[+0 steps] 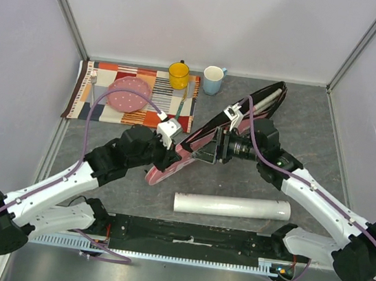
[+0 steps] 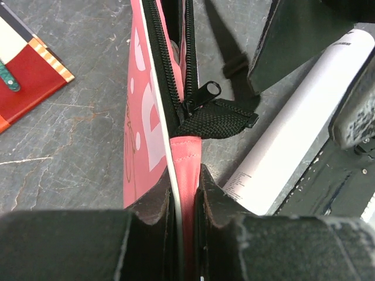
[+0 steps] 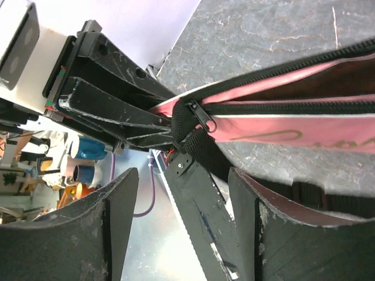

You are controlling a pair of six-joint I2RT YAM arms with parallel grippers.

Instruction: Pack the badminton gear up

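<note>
The pink racket bag [image 1: 194,145] lies diagonally across the table, its black zipper partly open. White racket handles [image 1: 268,98] show in its far open end. My left gripper [image 1: 164,158] is shut on the bag's near end, and the pink fabric [image 2: 186,170] is pinched between the fingers. The zipper pull [image 2: 203,93] sits just ahead. My right gripper [image 1: 205,154] is open beside the bag, its fingers [image 3: 114,225] apart below the zipper pull [image 3: 205,120]. The long white tube [image 1: 232,206] lies near the front. No shuttlecock is in view.
A yellow mug [image 1: 178,75] and a blue mug [image 1: 212,80] stand at the back. A pink dotted plate [image 1: 127,94] sits on the striped placemat [image 1: 182,108] at the back left. White walls enclose the table on three sides.
</note>
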